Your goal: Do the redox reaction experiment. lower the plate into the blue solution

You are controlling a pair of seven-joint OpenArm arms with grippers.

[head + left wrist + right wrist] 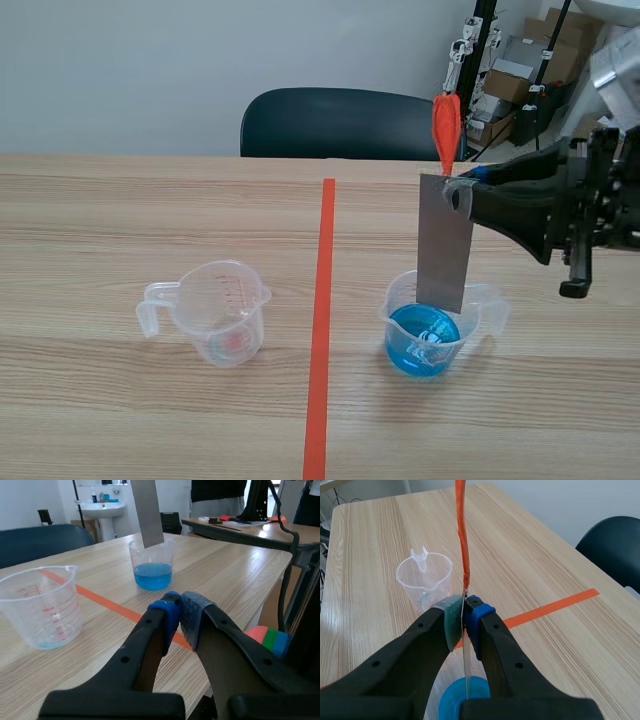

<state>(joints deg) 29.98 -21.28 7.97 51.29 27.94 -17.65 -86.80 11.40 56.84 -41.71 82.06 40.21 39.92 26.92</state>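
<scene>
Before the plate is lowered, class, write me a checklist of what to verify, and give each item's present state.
1. Grip: right tool shut on the thin grey metal plate near its top: ok.
2. Plate hanging upright: ok.
3. Plate over the clear plastic measuring cup holding the blue solution: ok, lower edge about at the rim.
4. Plate dipped in the solution: not ok, not yet.
5. Other arm: left tool shut on nothing, apart from that cup: ok.
</scene>
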